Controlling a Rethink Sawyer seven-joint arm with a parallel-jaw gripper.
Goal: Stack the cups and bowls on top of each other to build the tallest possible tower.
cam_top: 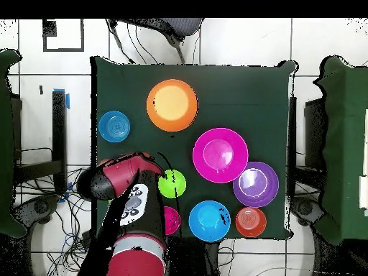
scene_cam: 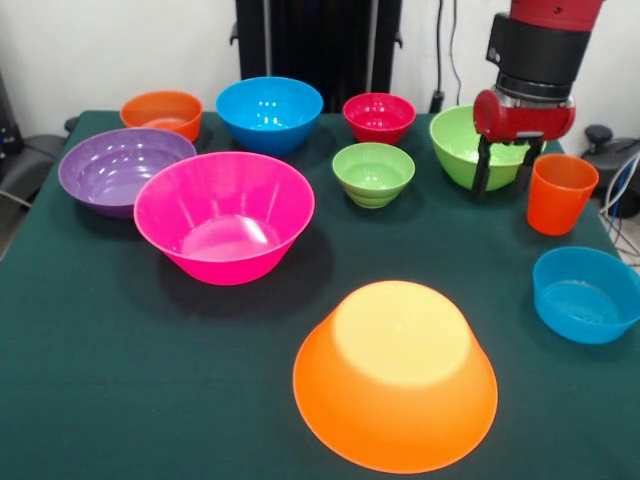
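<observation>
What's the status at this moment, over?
Gripper open, empty, hanging in front of the big green bowl. Orange cup upright beside it, untouched. Big orange bowl rim down, nothing stacked yet. Nothing in the way.

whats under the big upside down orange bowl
Cannot tell. The large orange bowl sits rim down on the green tablecloth, and its opaque wall covers whatever might be beneath. Both views show only its upturned base, with nothing stacked on it.
</observation>
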